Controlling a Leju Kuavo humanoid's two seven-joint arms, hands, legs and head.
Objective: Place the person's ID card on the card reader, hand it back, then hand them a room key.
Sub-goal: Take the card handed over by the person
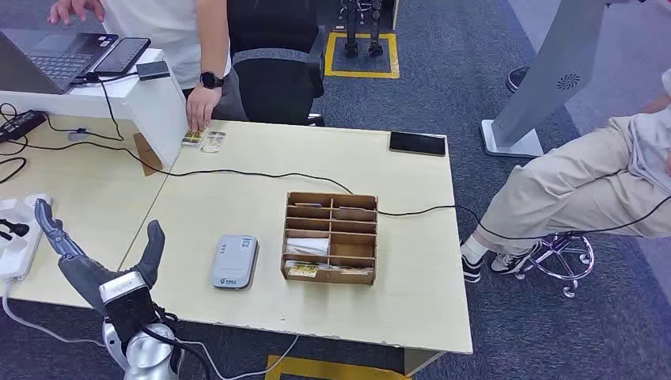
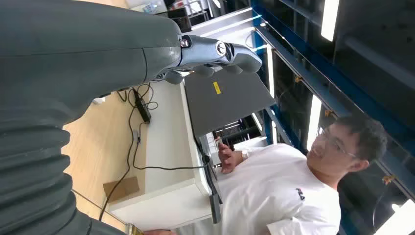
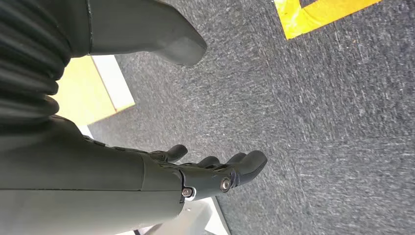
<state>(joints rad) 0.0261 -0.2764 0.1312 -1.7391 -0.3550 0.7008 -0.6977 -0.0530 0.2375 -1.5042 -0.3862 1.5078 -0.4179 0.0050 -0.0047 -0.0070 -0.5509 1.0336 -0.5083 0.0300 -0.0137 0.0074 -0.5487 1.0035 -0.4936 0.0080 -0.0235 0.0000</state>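
While person's hand touches ID card, left hand empty, fingers spread, well apart

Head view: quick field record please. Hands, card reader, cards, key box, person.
left hand: raised over the near left table edge, fingers spread, holding nothing
right hand: hanging over grey carpet, holding nothing
grey rectangular card reader: flat on the table, nothing on it
small cards: at the far table edge under the person's hand
brown compartmented cardboard box: right of the reader, cards in its near slots
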